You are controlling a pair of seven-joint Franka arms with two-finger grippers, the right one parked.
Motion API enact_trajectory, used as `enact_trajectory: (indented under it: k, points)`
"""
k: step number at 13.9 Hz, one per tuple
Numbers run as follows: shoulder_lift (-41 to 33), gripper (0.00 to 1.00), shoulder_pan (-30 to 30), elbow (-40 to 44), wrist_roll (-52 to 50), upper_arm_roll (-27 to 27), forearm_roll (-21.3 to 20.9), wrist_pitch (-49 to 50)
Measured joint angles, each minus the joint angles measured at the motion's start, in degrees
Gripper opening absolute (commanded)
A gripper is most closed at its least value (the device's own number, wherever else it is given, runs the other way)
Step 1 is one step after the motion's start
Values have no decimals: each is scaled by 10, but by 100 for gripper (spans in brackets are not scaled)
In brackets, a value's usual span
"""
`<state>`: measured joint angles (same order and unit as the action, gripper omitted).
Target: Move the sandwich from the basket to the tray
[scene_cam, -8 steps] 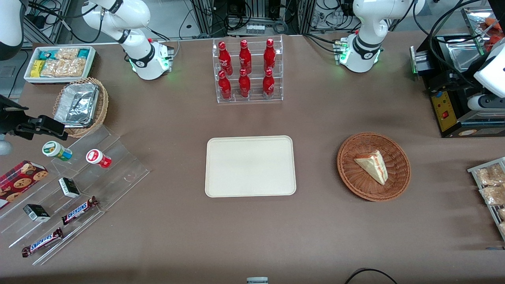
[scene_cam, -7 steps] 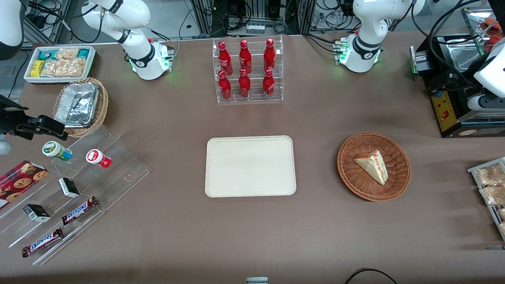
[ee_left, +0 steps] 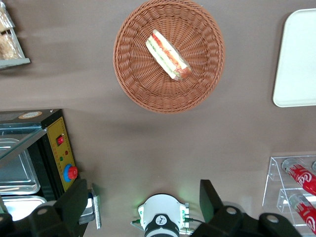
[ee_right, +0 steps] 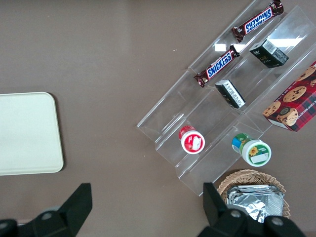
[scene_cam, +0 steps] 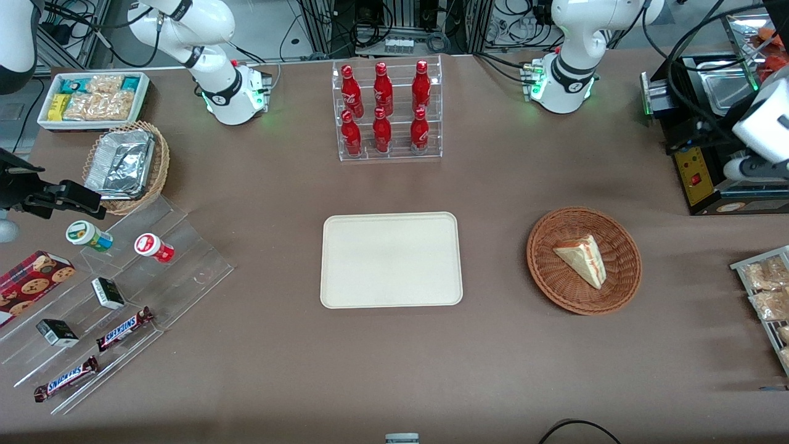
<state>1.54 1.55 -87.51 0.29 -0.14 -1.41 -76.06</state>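
Observation:
The sandwich (scene_cam: 582, 259), a pale wedge with red, pink and green layers, lies in the round reddish-brown wicker basket (scene_cam: 542, 271). The cream tray (scene_cam: 391, 259) lies bare at the table's middle, beside the basket. My left gripper (ee_left: 143, 202) is open and empty, high above the table near the arm's base. It is farther from the front camera than the basket, toward the working arm's end (scene_cam: 753, 168). The left wrist view shows the sandwich (ee_left: 168, 54), the basket (ee_left: 133, 84) and a tray corner (ee_left: 296, 64).
A clear rack of red bottles (scene_cam: 385, 111) stands farther from the front camera than the tray. A black machine with steel pans (scene_cam: 709, 166) and a rack of snack packets (scene_cam: 764, 290) flank the basket. A clear stepped stand of snacks (scene_cam: 117, 283) lies toward the parked arm's end.
The left arm's wrist has hardly moved. The sandwich, basket and tray have not moved.

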Motion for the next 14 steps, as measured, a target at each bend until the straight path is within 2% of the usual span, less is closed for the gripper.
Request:
enact_trajectory:
  k: [8,14]
  points:
    - [28,100,-1,-203,-183,2,-1,-266]
    - [59,100,9,-311,-346,-5,-1,-443]
